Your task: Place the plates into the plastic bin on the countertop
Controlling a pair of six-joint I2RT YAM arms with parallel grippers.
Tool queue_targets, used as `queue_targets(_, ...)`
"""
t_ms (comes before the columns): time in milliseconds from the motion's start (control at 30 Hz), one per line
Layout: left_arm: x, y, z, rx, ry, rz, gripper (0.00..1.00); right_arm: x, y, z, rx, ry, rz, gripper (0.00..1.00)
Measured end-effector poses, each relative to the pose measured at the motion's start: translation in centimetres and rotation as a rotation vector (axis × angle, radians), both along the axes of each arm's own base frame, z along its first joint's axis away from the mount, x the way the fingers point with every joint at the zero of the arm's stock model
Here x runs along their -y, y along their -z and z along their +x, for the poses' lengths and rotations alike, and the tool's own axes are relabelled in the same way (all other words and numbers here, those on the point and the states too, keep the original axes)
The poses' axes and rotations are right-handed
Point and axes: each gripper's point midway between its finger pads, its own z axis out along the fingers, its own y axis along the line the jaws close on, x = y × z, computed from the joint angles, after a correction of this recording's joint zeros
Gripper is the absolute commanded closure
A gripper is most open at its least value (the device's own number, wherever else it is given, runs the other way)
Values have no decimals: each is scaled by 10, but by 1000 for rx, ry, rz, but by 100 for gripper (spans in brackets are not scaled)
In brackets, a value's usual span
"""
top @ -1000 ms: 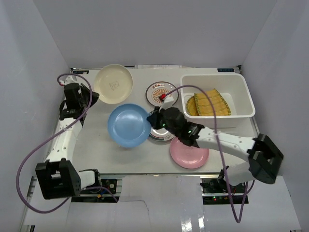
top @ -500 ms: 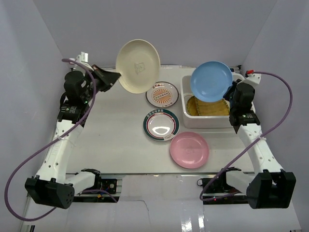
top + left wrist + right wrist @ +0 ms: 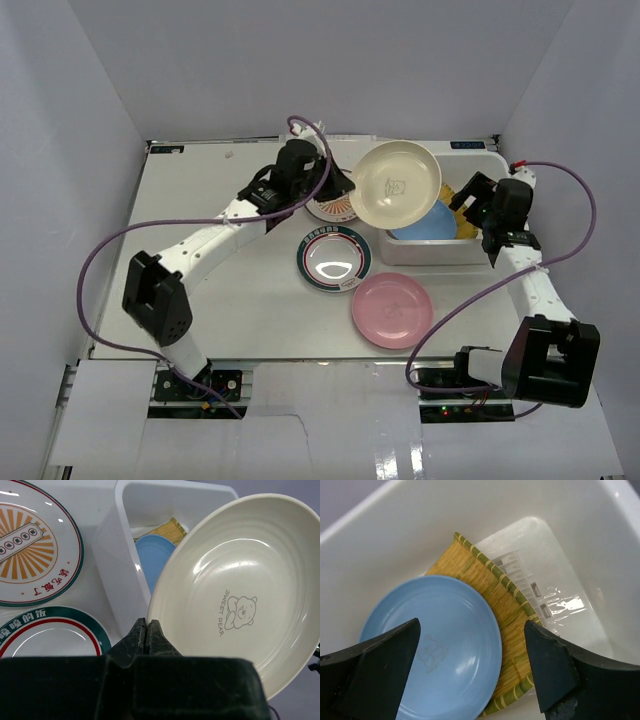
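My left gripper point(image 3: 347, 187) point(image 3: 148, 625) is shut on the near rim of the cream plate point(image 3: 395, 183) point(image 3: 235, 590), holding it tilted in the air at the left end of the plastic bin point(image 3: 502, 172) point(image 3: 120, 525) point(image 3: 420, 530). Inside the bin the blue plate point(image 3: 430, 222) point(image 3: 152, 560) point(image 3: 435, 645) lies on the yellow woven plate point(image 3: 447, 192) point(image 3: 167, 530) point(image 3: 507, 605). My right gripper point(image 3: 465, 198) point(image 3: 470, 630) hangs open above them, holding nothing. On the countertop point(image 3: 220, 290) lie the green-rimmed plate point(image 3: 334, 259) point(image 3: 50, 630), the pink plate point(image 3: 392, 310) and the orange-sunburst plate point(image 3: 325, 208) point(image 3: 30, 550).
My left arm stretches diagonally over the middle of the table, partly covering the orange-sunburst plate. Grey walls close in the table on the left, back and right. Cables loop from both arms.
The right gripper has opened and let go of the blue plate, which now lies in the bin. The left arm has swung the cream plate from the far left to the bin.
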Motion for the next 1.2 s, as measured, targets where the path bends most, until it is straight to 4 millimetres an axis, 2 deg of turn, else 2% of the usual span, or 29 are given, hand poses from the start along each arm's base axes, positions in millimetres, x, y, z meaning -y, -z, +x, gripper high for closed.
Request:
queue_targets(100, 28, 18, 13, -12, -3, 53, 100, 10, -23, -4, 65, 30, 76, 22)
queue_targets(133, 37, 21, 19, -11, -6, 70, 100, 14, -36, -6, 99, 43, 99, 33)
queue_targets(200, 54, 25, 27, 2, -8, 96, 100, 22, -73, -12, 194, 75, 124, 48)
queue_targets(233, 65, 26, 30, 14, -5, 108, 100, 23, -92, -15, 243, 84, 127, 62)
queue_targets(333, 97, 29, 37, 44, 6, 132, 100, 26, -158, -31, 416, 108, 114, 71)
queue_targets(367, 106, 31, 39, 49, 11, 144, 100, 25, -176, -38, 463, 106, 108, 71)
queue_targets(467, 132, 42, 42, 59, 32, 164, 100, 23, -216, -54, 561, 102, 88, 71)
queue_targets(567, 152, 60, 45, 53, 50, 187, 100, 19, -223, -61, 579, 86, 81, 62)
queue_targets(600, 156, 68, 47, 49, 53, 193, 95, 16, -222, -61, 574, 70, 80, 59)
queue_targets(667, 160, 84, 48, 29, 58, 215, 79, 8, -218, -61, 556, 28, 80, 51)
queue_targets(700, 161, 92, 48, 19, 60, 226, 62, 3, -214, -59, 541, 2, 80, 48)
queue_targets(800, 162, 101, 48, 4, 64, 241, 33, -17, -203, -58, 496, -94, 88, 41)
queue_targets(833, 164, 94, 49, 18, 64, 225, 22, -25, -202, -59, 491, -134, 92, 38)
queue_targets(933, 158, 67, 50, 72, 55, 214, 11, -66, -207, -67, 506, -304, 106, 36)
queue_targets(1000, 145, 43, 46, 117, 39, 215, 11, -103, -211, -76, 522, -449, 107, 36)
queue_targets(1100, 105, 5, 29, 176, -5, 208, 11, -150, -205, -87, 497, -636, 97, 36)
queue_targets(1200, 40, -20, -1, 206, -66, 191, 11, -178, -194, -89, 464, -737, 82, 37)
